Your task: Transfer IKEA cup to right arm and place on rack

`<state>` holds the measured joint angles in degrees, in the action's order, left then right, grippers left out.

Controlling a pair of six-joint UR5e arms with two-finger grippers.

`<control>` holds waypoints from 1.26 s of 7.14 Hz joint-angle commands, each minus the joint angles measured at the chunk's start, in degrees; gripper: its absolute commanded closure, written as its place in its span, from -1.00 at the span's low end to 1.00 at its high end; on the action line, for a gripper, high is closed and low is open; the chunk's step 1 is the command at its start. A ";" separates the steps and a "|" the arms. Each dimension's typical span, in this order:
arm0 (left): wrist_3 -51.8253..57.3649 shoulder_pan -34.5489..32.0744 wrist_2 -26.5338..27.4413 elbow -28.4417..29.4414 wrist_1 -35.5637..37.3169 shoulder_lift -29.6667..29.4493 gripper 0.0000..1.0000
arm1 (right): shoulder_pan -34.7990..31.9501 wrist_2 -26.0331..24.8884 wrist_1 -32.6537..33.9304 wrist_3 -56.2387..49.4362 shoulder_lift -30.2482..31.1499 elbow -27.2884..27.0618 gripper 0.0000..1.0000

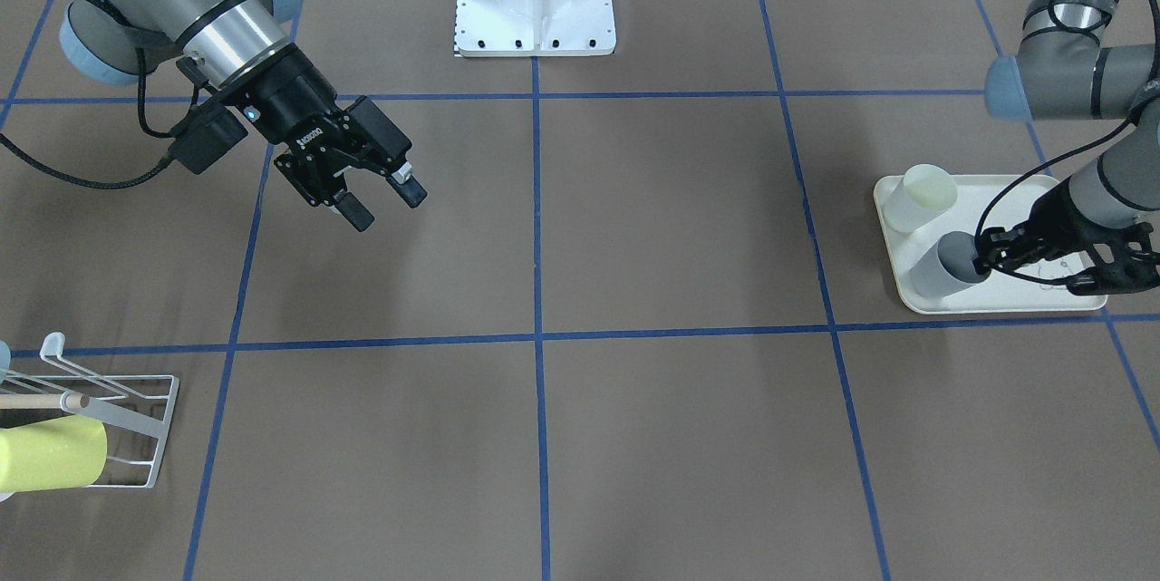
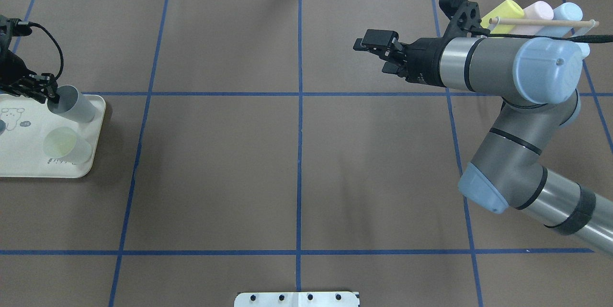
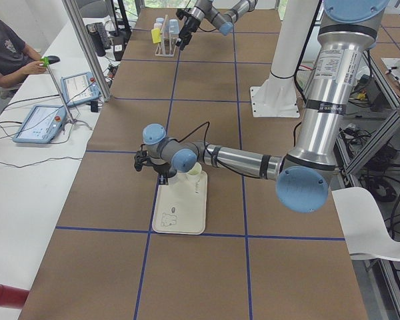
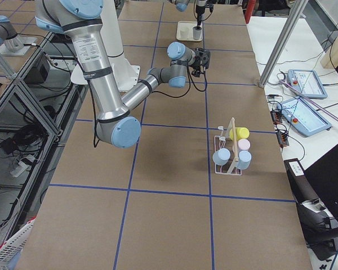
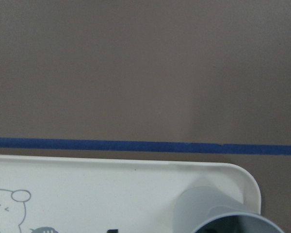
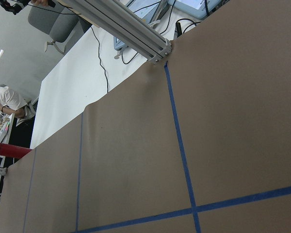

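The left gripper [image 1: 983, 256] sits at the rim of the upright grey cup [image 1: 942, 267], one finger seemingly inside it; whether it is clamped there I cannot tell. Its forearm reaches in low over the cream tray [image 1: 997, 295], where a pale yellow cup [image 1: 920, 197] stands just beside. The right gripper [image 1: 381, 198] hangs released and empty above the desk [image 1: 680, 227], arm slanting downward, well apart from the rack [image 1: 161, 432].
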<state>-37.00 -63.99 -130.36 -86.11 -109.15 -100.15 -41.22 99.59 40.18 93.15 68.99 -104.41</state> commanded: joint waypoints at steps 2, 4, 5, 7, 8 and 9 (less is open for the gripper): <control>-0.18 -0.43 -5.22 -1.41 0.33 0.91 1.00 | 0.00 -0.01 -0.01 0.01 -0.08 0.00 -0.99; -0.09 -5.41 -6.49 -3.97 1.99 2.06 1.00 | -0.09 -0.01 -0.01 0.10 -0.17 0.00 -0.99; -0.09 -8.05 -6.49 -4.84 4.36 1.45 1.00 | -0.09 -0.01 0.07 0.10 -0.26 -0.09 -0.99; -0.18 -10.97 -6.31 -6.69 14.26 -5.10 1.00 | -0.09 0.08 -0.01 0.10 -0.43 -0.17 -0.99; -2.27 -10.98 -6.40 -6.79 18.05 -8.63 1.00 | -0.09 0.08 -0.01 0.10 -0.52 -0.44 -0.99; -9.34 -10.98 -6.57 -6.87 17.05 -10.75 1.00 | -0.09 0.08 -0.01 1.06 -0.52 -0.61 -0.99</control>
<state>-40.40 -74.72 -136.78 -92.78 -93.39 -107.58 -41.31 99.66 40.17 93.50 68.52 -104.80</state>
